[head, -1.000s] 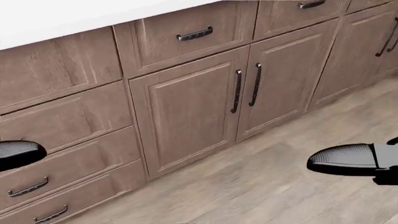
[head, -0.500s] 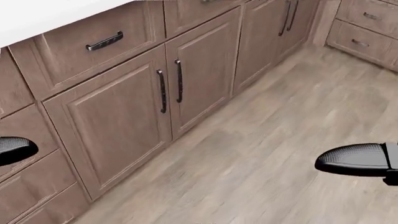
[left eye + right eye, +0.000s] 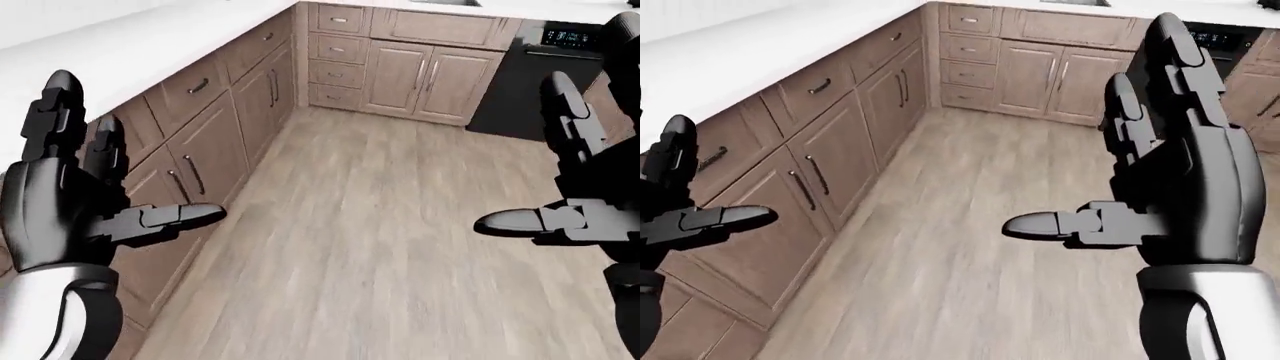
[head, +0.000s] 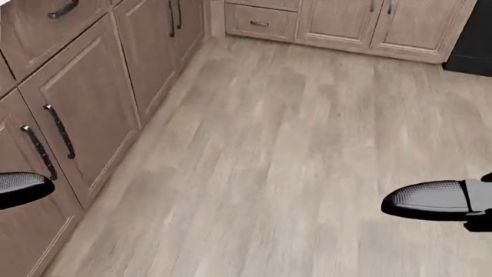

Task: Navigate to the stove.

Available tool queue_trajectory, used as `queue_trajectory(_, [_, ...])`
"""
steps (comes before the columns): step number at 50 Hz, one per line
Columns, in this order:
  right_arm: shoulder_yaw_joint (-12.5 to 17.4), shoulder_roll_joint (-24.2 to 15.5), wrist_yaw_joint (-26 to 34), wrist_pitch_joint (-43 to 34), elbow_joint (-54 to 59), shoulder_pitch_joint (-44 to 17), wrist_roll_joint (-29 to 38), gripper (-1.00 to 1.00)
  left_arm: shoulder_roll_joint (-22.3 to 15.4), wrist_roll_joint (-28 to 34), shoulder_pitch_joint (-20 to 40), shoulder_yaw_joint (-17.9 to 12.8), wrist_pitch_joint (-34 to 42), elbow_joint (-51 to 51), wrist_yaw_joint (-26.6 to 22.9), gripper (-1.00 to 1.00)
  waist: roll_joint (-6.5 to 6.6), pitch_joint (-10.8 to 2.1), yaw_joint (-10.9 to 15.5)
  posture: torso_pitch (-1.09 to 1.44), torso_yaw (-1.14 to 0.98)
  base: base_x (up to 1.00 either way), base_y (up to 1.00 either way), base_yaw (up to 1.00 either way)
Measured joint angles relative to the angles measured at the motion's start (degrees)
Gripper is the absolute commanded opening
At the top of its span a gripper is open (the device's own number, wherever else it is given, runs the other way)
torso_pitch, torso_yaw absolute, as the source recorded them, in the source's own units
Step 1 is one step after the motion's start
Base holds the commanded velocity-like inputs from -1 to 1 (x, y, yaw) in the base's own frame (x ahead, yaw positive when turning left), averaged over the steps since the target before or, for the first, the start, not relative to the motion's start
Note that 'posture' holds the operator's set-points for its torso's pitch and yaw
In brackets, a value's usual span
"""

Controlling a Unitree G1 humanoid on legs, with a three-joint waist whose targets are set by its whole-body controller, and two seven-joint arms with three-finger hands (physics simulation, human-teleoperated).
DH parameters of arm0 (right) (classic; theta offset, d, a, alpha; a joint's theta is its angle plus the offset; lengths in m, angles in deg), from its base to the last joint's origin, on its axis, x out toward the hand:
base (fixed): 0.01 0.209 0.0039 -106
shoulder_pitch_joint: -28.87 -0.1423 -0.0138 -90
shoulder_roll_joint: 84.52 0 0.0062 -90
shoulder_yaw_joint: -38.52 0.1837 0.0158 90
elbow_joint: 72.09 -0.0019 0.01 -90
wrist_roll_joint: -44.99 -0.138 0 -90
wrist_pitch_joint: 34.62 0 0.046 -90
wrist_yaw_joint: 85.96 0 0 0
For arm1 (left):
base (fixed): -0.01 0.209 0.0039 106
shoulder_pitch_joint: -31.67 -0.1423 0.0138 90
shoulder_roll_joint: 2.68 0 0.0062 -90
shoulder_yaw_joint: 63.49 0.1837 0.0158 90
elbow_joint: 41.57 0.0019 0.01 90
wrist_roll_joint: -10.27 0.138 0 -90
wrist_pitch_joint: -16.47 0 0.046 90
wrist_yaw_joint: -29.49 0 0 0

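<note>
- Black and glossy, the appliance with a lit control panel (image 3: 560,71) that is probably a dishwasher stands at about one o'clock in the left-eye view, set into the far run of wood cabinets (image 3: 400,64)
- The right hand (image 3: 1185,187) is raised with fingers spread, holding nothing, on the side nearer the appliance
- The left hand (image 3: 70,202) is likewise splayed and empty, beside the cabinets at nine o'clock
- Bare plank floor (image 4: 292,144) runs lengthwise toward twelve o'clock; the heading should bear well right
</note>
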Motion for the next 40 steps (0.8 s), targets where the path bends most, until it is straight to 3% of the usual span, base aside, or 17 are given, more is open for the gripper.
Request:
queue_trajectory(2, [0.32,-0.37,-0.17,0.21,0.05,0.09,-0.31,1.0,-0.29,-0.09,0.13,-0.15,0.09,0.14,0.05,1.0,-1.92,-0.25,-0.37,0.0,0.0,0.0,0.0,-0.97])
queue_trajectory(6, [0.55,0.24,-0.63,-0.19,1.12,1.17,0.1,1.0,0.0,-1.36,-0.19,1.4,0.3,-0.04,0.1,1.0,-0.9,-0.1,-2.83,0.0,0.0,0.0,0.0,-0.97])
queue_trajectory(8, [0.46,0.17,-0.61,-0.33,1.1,0.99,0.25,1.0,-0.12,-1.55,-0.32,1.61,0.19,-0.1,-0.04,1.0,0.31,-0.17,-3.06,0.0,0.0,0.0,0.0,-0.96])
queue_trajectory(13, [0.52,-0.16,-0.63,0.49,0.4,0.73,0.24,1.0,0.09,-0.81,-0.55,0.98,-0.66,-0.52,-0.22,1.0,3.84,1.33,-2.15,0.0,0.0,0.0,0.0,-0.97])
queue_trajectory(16, [0.01,-0.37,-0.8,0.68,0.53,0.28,0.03,1.0,-0.39,-0.73,-0.43,0.43,-0.78,-0.31,-0.2,1.0,6.57,0.84,-0.9,0.0,0.0,0.0,0.0,-0.97])
queue_trajectory(18, [-1.08,0.33,-0.64,0.43,0.24,0.9,-0.11,1.0,0.04,-0.15,-1.1,0.11,-0.53,0.27,-0.07,1.0,6.26,0.98,-0.36,0.0,0.0,0.0,0.0,-0.96])
queue_trajectory(21, [-1.18,0.32,-0.35,-0.25,0.26,0.59,-0.25,1.0,0.06,0.54,-0.58,0.2,0.07,0.37,-0.13,1.0,5.24,-0.09,-0.63,0.0,0.0,0.0,0.0,-0.96])
queue_trajectory(28, [-0.12,0.22,-0.55,-0.08,0.0,-0.16,-0.17,1.0,0.36,1.38,-0.03,0.49,0.09,0.08,-0.79,1.0,-0.47,-0.02,-0.13,0.0,0.0,0.0,0.0,-0.96])
queue_trajectory(30, [0.15,0.24,-0.65,-0.37,0.09,-0.3,-0.29,1.0,0.2,1.33,0.48,0.68,0.24,0.13,-0.58,1.0,-2.46,-0.57,-0.76,0.0,0.0,0.0,0.0,-0.96])
queue_trajectory(34, [0.36,0.97,-1.14,-1.35,1.1,0.44,0.26,1.0,1.08,0.79,0.05,2.23,0.69,-0.19,-1.34,1.0,-1.18,-0.59,-3.02,0.0,0.0,0.0,0.0,-0.97])
queue_trajectory(40, [-0.54,0.92,-0.89,-0.6,0.39,0.25,0.96,1.0,0.74,1.08,-0.02,1.25,0.08,-0.43,-1.41,1.0,3.35,1.19,-2.18,0.0,0.0,0.0,0.0,-0.96])
